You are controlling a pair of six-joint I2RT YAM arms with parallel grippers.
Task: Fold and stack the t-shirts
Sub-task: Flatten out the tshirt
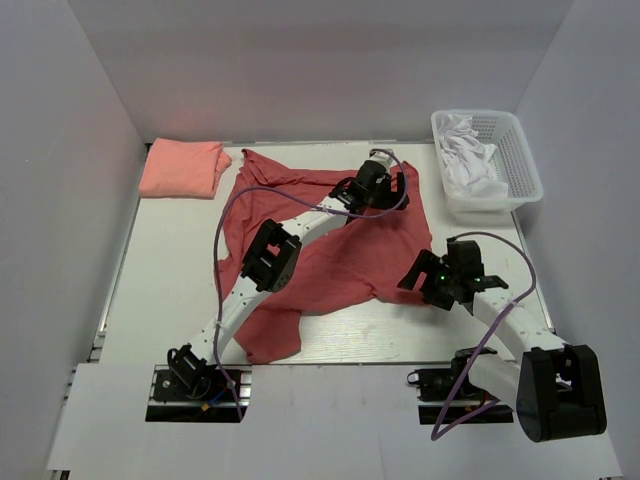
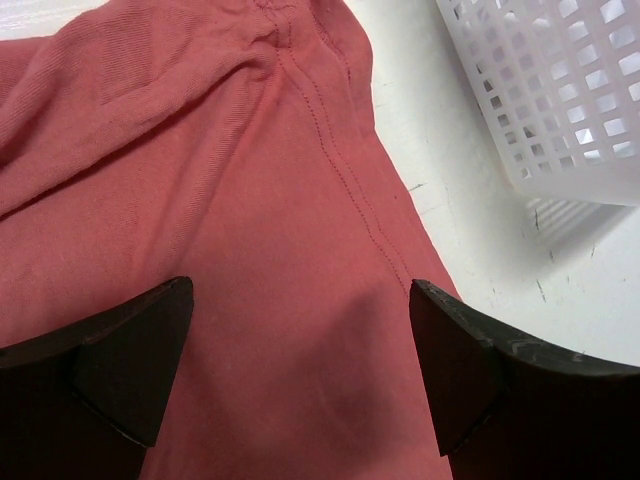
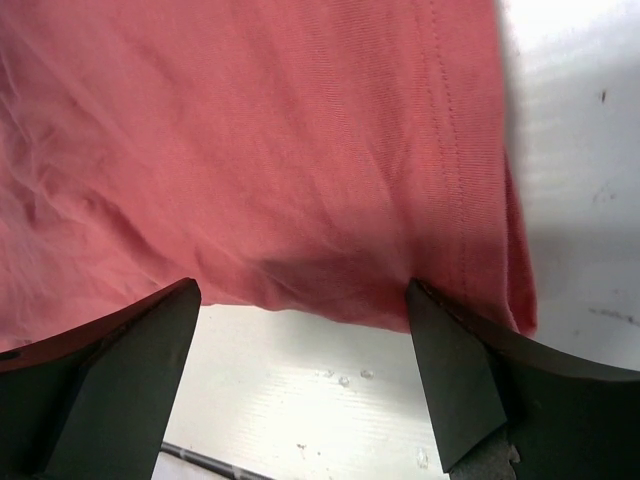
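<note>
The brick-red t-shirt [image 1: 330, 255] lies spread on the bench [image 1: 170, 260]. My left gripper [image 2: 300, 300], released, sits over its far right corner. My right gripper [image 3: 300, 290], released too, straddles the near right hem.

We counted two tees: brick-red t-shirt [image 1: 340, 265], salmon-pink t-shirt [image 1: 183, 168]. We found one white basket [image 1: 527, 160], one white cloth bundle [image 1: 470, 160]. We noted two arms: left arm [image 1: 270, 255], right arm [image 1: 505, 325]. We tallied two pincers: left pincer [image 2: 300, 300], right pincer [image 3: 304, 295], two fingers each. We saw one desk [image 1: 170, 260].
</note>
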